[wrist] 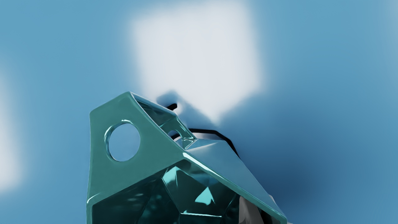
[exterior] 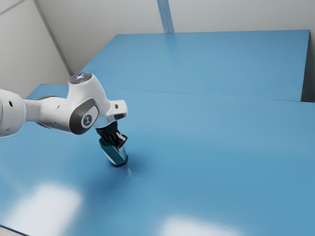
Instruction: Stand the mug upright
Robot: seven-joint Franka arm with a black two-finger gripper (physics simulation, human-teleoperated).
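The claw [exterior: 119, 141], black and two-fingered, pinches the wall of the glossy teal faceted mug [exterior: 111, 153], tilted mouth-up, well inside the blue bench's [exterior: 221, 162] near edge. Righting seems in hand; next, level its base, then release.

A glossy blue bench [exterior: 206, 142] spreads beneath and around the fingers [exterior: 123, 141], bright patches of light [exterior: 47, 209] lie nearer the exterior camera than them, and well beyond them pale walls [exterior: 236, 14] carry a blue vertical strip [exterior: 163, 14].
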